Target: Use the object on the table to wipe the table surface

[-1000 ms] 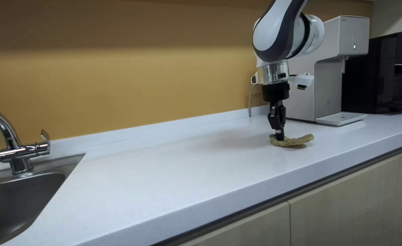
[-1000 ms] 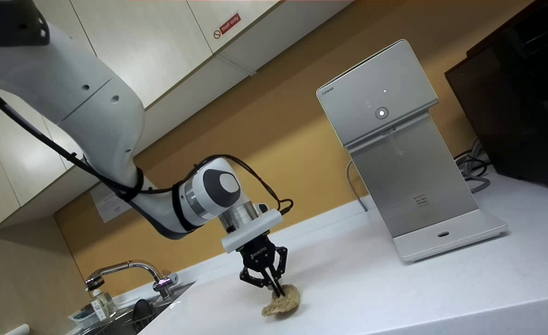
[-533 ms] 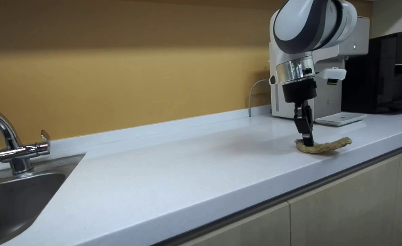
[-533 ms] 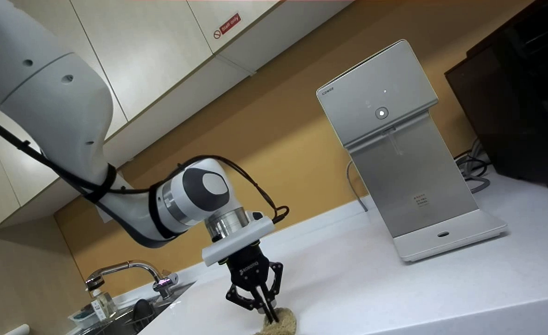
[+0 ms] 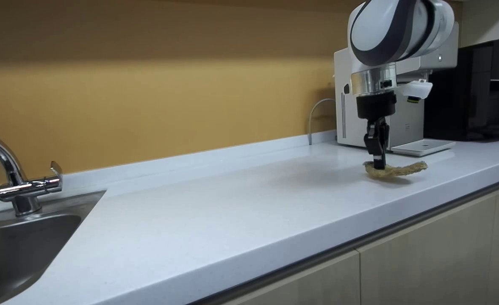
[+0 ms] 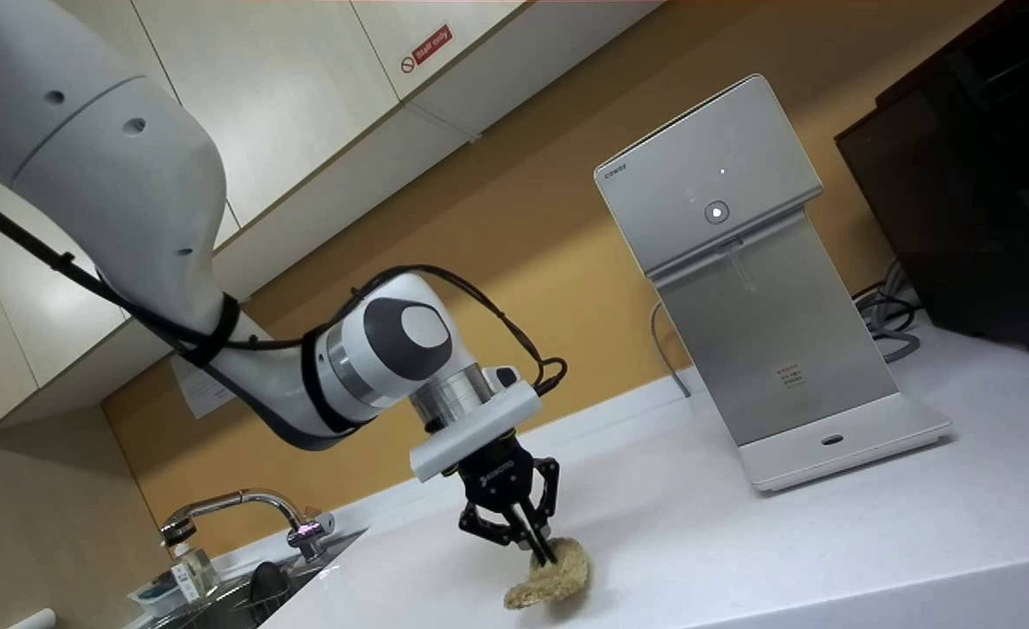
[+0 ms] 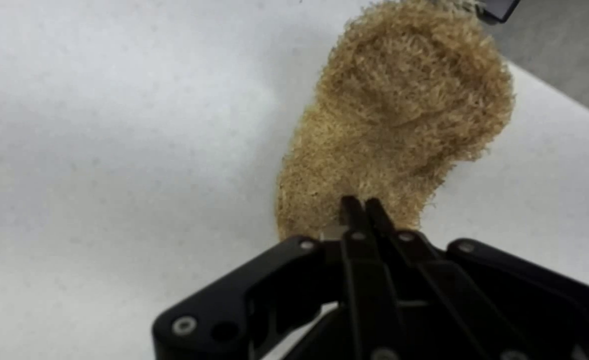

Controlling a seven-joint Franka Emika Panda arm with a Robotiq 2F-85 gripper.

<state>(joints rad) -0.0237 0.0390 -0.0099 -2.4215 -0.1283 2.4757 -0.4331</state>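
A tan, fibrous loofah-like pad [image 5: 404, 170] is at the white countertop [image 5: 211, 220], near its front edge. It also shows in an exterior view [image 6: 572, 572] and in the wrist view [image 7: 399, 110]. My gripper [image 5: 379, 167] points down, its black fingers closed together on the pad near one end. The fingertips show in an exterior view [image 6: 547, 559] and in the wrist view [image 7: 362, 202]. The pad's far end curls upward, and a shadow lies under it. I cannot tell whether its underside touches the counter.
A silver water dispenser [image 6: 776, 349] stands behind the gripper, with a black machine [image 5: 469, 89] beyond it. A sink [image 5: 25, 250] with a chrome faucet [image 5: 25, 190] is at the other end. An orange wall [image 5: 169, 106] runs along the back.
My gripper and the pad first moved toward the counter's front edge, then came back a little toward the wall and slightly upward. The fingers stayed closed on the pad.
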